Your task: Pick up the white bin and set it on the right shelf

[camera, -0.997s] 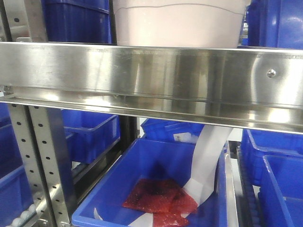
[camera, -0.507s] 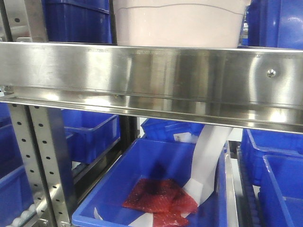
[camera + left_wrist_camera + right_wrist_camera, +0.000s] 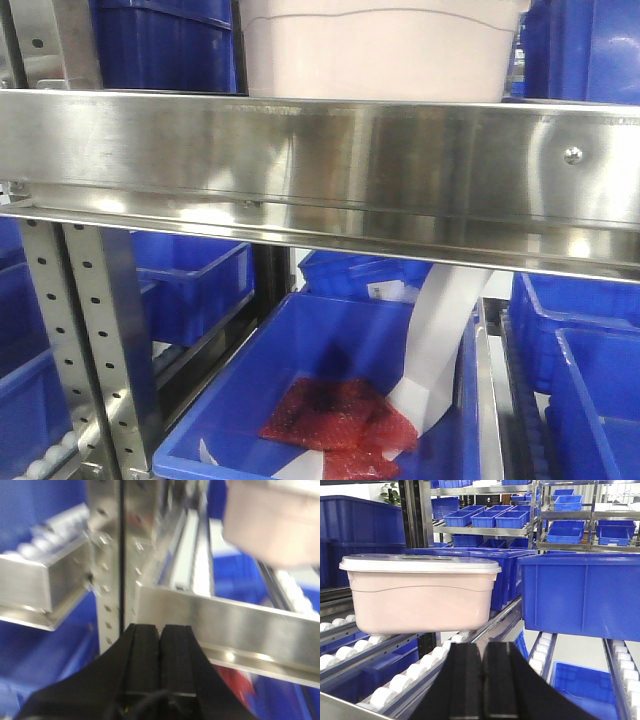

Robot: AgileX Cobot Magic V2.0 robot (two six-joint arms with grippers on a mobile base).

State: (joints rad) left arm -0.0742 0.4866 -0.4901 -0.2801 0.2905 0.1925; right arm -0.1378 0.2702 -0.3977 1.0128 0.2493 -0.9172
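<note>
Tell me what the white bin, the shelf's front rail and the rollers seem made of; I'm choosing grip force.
The white bin looks like smooth, slightly glossy moulded plastic, pale pinkish-white with rounded corners. The front rail appears to be brushed stainless steel, given its streaky mirror-like reflections. The rollers look like matte white plastic, though that is less certain.

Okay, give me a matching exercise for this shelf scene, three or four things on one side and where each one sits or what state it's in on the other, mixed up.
Things:
1. pale pinkish-white plastic tub with white lid
2. red crinkled plastic packets
3. right arm's black tool
4. small round steel screw head

Places or states:
A. on the broad stainless-steel front rail
B. on white rollers
C. fingers closed together, empty
D. inside the lower blue plastic bin

Pairs: 1-B, 2-D, 3-C, 4-A
</note>
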